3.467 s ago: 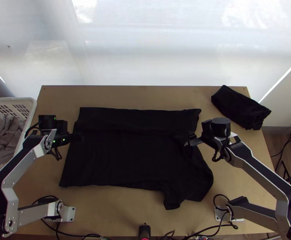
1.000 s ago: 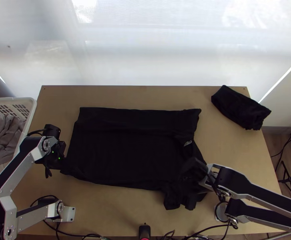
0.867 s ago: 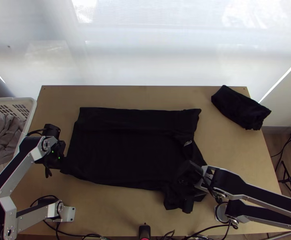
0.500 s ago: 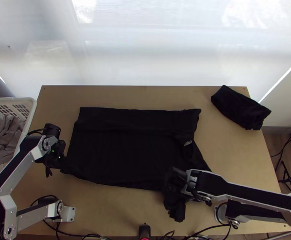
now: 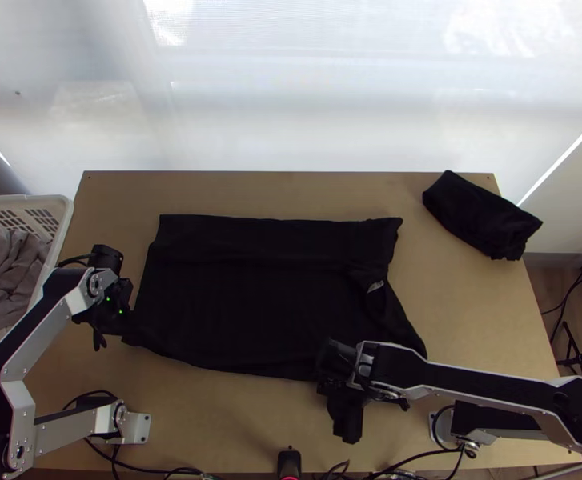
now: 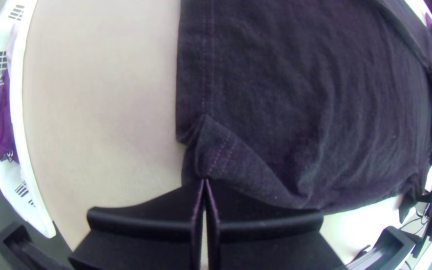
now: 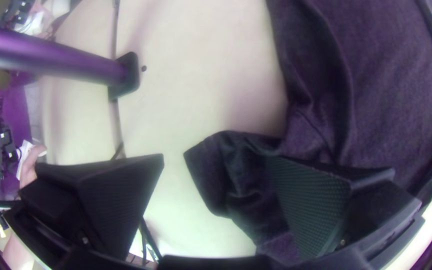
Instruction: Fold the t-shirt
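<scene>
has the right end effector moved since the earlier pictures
Yes: in the top view, the right end effector has moved left and down the picture, closer to the black post.

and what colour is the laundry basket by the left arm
White; the laundry basket shows best in the top view.

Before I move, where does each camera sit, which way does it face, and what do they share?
Top: high over the table's near edge, steeply down on the t-shirt; left arm and right arm show.
Left wrist: on the left arm, facing a stitched corner; the left gripper is shut on it.
Right wrist: on the right arm, facing a sleeve and bare table; the right gripper stands open.
Top and left wrist share the t-shirt and white basket.
</scene>
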